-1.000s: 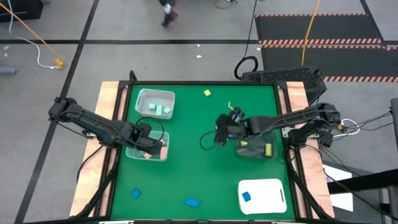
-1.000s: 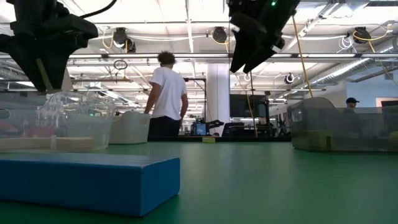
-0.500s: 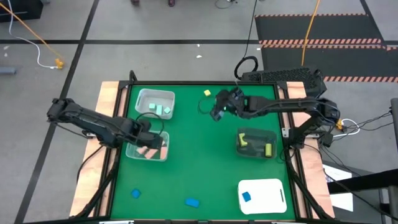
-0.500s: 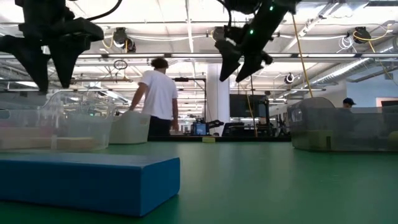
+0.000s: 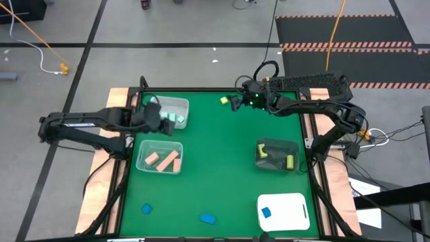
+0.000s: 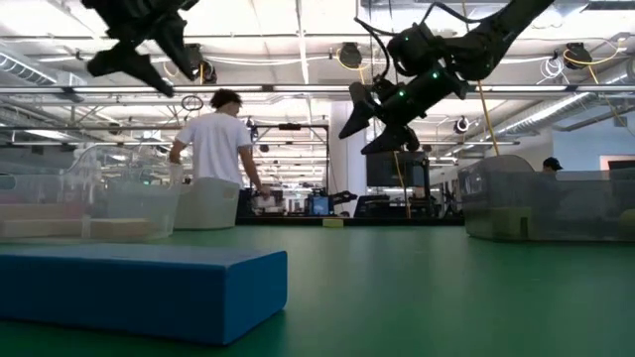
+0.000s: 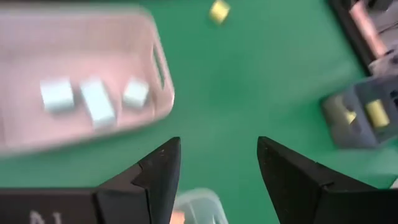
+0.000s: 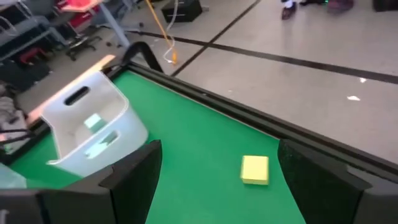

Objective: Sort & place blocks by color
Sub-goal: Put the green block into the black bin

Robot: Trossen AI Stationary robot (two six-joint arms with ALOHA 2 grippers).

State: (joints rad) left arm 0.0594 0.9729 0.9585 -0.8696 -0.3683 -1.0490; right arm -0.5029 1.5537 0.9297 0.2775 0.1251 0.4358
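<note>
A lone yellow block (image 5: 224,101) lies on the green mat near the far edge; my right gripper (image 5: 235,103) hovers open just to its right, and the block (image 8: 254,169) shows ahead of its spread fingers. My left gripper (image 5: 161,117) hangs open and empty above the far-left clear bin (image 5: 153,105), which holds three mint blocks (image 7: 98,102). Three salmon blocks (image 5: 163,160) lie in the nearer left bin. Yellow blocks (image 5: 290,161) lie in the right bin. One blue block (image 5: 266,212) rests on the white tray (image 5: 289,202); two more blue blocks (image 5: 146,210) (image 5: 207,218) lie on the mat.
The black frame rail (image 5: 201,90) runs along the far edge just behind the yellow block. A person (image 6: 213,149) stands in the room beyond the table. Open mat (image 5: 215,161) lies between the left bins and the right bin.
My left gripper has risen out of the salmon bin and swung toward the far edge, ending above the mint bin. My right gripper has travelled from above the mat left of the yellow bin toward the far edge, up to the lone yellow block, tipping toward level.
</note>
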